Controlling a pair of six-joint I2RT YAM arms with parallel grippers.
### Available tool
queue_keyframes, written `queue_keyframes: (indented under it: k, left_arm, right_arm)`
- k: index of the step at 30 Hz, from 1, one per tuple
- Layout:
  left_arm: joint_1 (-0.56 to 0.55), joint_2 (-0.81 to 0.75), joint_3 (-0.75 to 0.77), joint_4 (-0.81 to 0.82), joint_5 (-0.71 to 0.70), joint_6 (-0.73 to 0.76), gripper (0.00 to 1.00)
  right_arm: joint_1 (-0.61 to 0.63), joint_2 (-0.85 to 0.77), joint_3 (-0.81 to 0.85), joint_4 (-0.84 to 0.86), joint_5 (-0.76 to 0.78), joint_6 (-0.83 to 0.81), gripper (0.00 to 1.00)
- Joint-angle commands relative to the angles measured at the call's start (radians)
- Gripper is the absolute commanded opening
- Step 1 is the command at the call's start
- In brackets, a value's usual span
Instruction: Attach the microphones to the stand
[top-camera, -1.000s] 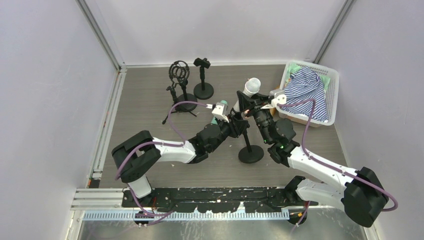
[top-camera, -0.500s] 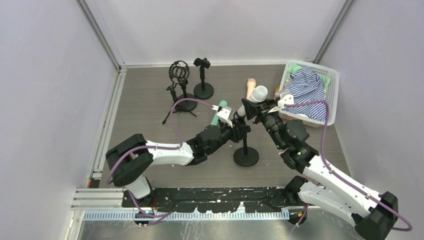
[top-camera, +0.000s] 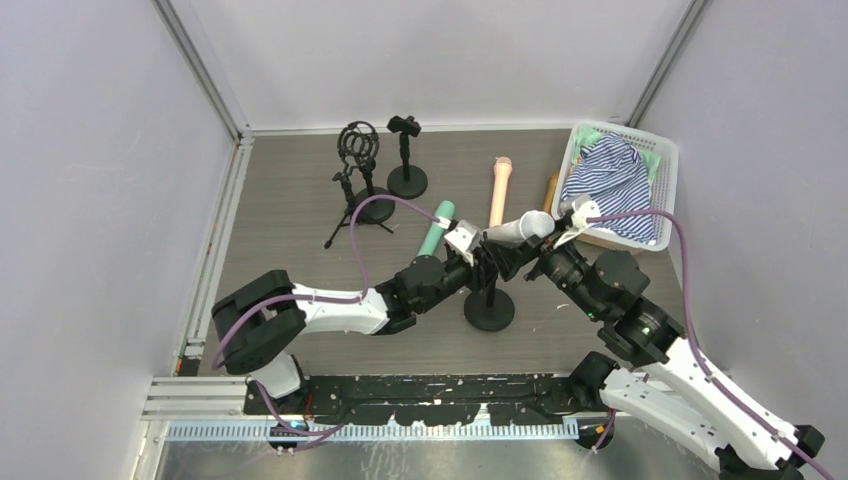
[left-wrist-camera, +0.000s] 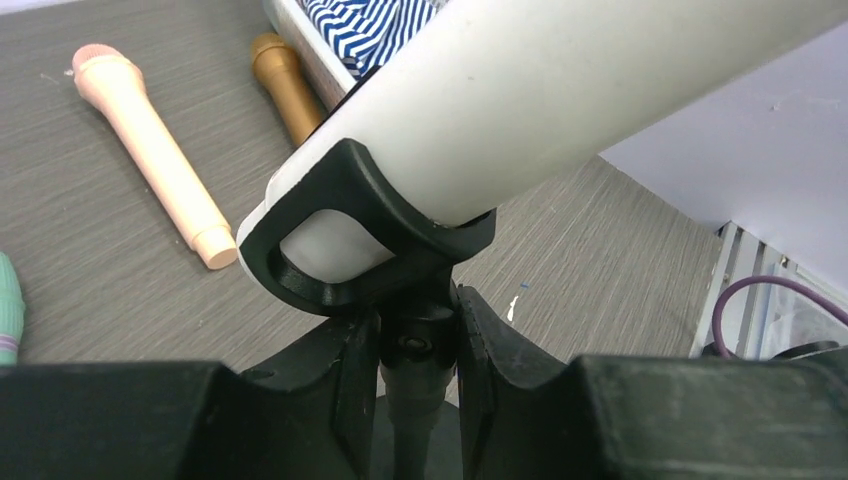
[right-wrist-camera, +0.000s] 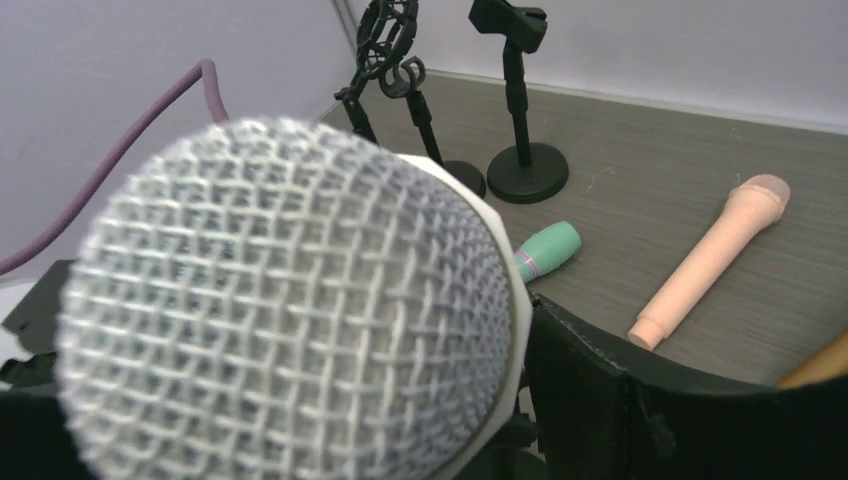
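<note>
Left gripper (top-camera: 484, 268): it is shut tight on the thin pole of the stand (top-camera: 489, 308), just under the clip (left-wrist-camera: 340, 230). One finger is on each side of the pole.
Right gripper (top-camera: 533, 250): it is letting go of the white microphone (top-camera: 512, 232) close to its round mesh head.
White microphone: it sits in the clip on top of the stand, tilted, with its head pointing to the right edge of the counter (top-camera: 300, 180).
Stand: its round foot rests near the middle of the counter, closer to the near edge.
Mint green microphone (top-camera: 435, 228): it lies flat in the middle of the counter, just left of the stand.
Peach-pink microphone (top-camera: 498, 190): it lies flat towards the far edge, right of the middle.
Golden-brown microphone (left-wrist-camera: 285, 85): it lies just beside the basket (top-camera: 668, 190).
Basket: it is in the far right corner, with a striped cloth (top-camera: 610, 175) inside.
Other stands (top-camera: 405, 150): they are near the far edge, left of the middle, with nothing in them.
</note>
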Motion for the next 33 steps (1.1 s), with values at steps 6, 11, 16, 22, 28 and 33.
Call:
queue_keyframes:
  k: [6,11,16,22,28,33]
  left_arm:
    - [-0.005,-0.063,0.029,0.146,-0.040,0.129,0.01]
    - [-0.004,-0.080,0.044,0.052,-0.096,0.233,0.00]
    - [-0.003,-0.081,0.038,0.033,-0.116,0.312,0.00]
    - [-0.003,-0.076,0.032,0.027,-0.108,0.329,0.00]
    - [-0.003,-0.071,0.029,0.025,-0.102,0.329,0.00]
    - [-0.003,-0.074,0.026,0.018,-0.104,0.359,0.00]
  right_arm:
    - [0.011,-0.111,0.240,-0.376,0.032,0.097,0.86]
    - [0.011,-0.065,0.387,-0.574,0.062,0.133,0.86]
    - [0.011,0.013,0.536,-0.716,0.127,0.202,0.87]
    - [0.011,0.190,0.762,-0.959,0.187,0.288,0.87]
    - [0.011,0.306,0.881,-1.108,0.154,0.360,0.86]
    - [0.012,0.363,0.911,-1.172,0.122,0.369,0.85]
